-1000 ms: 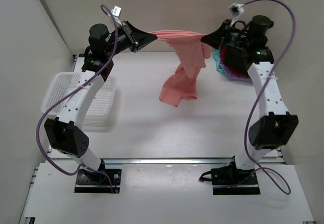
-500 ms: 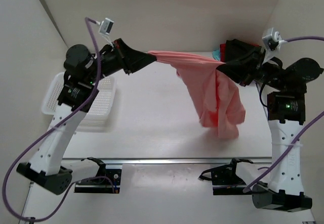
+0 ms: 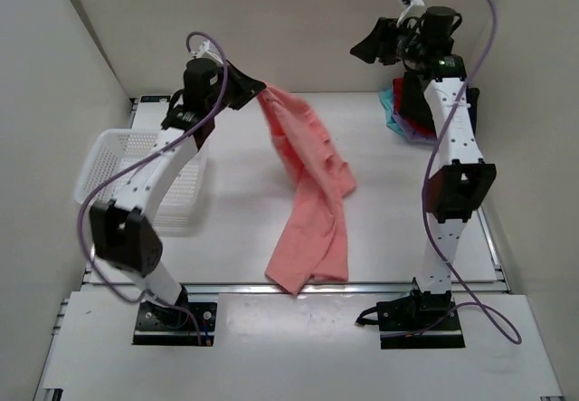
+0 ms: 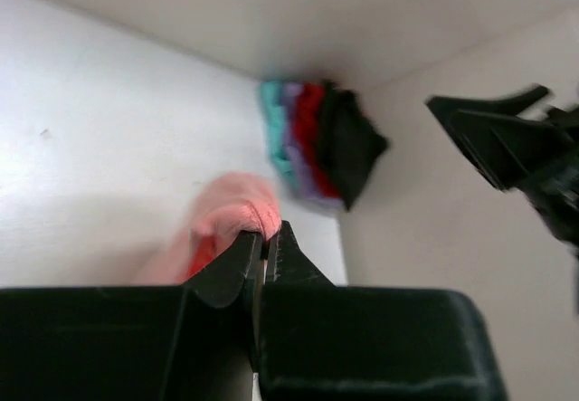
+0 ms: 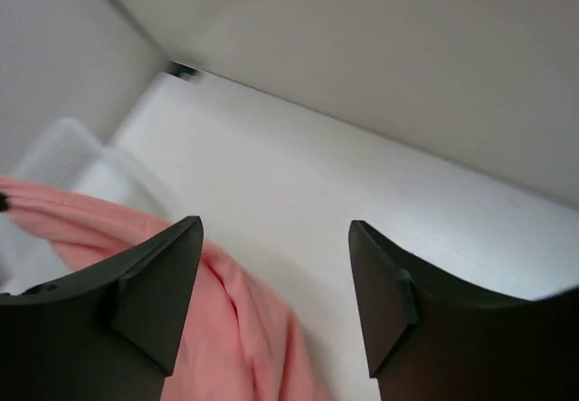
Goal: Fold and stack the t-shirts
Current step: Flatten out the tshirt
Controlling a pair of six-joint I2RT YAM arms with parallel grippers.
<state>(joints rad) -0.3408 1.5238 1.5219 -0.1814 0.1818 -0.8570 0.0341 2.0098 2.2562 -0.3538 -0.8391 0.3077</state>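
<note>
Pinching one edge of the salmon-pink t-shirt (image 3: 312, 193), left gripper (image 3: 260, 90) clenched, up near far edge. Cloth drapes down to mid near edge. Right gripper (image 3: 364, 48) fingers spread, holding nothing, above far-right corner over the folded stack (image 3: 398, 120).

There are five cloth t-shirts: one large wrinkled salmon-pink t-shirt (image 3: 308, 193) and, far right of the basket, four folded ones: a black t-shirt (image 4: 348, 143), red t-shirt (image 4: 308, 119), purple t-shirt (image 4: 298, 161) and teal t-shirt (image 4: 271, 116). There is one white mesh plastic basket (image 3: 109, 161). There are two black tools: the left tool (image 3: 258, 89) and the right tool (image 3: 366, 50).
</note>
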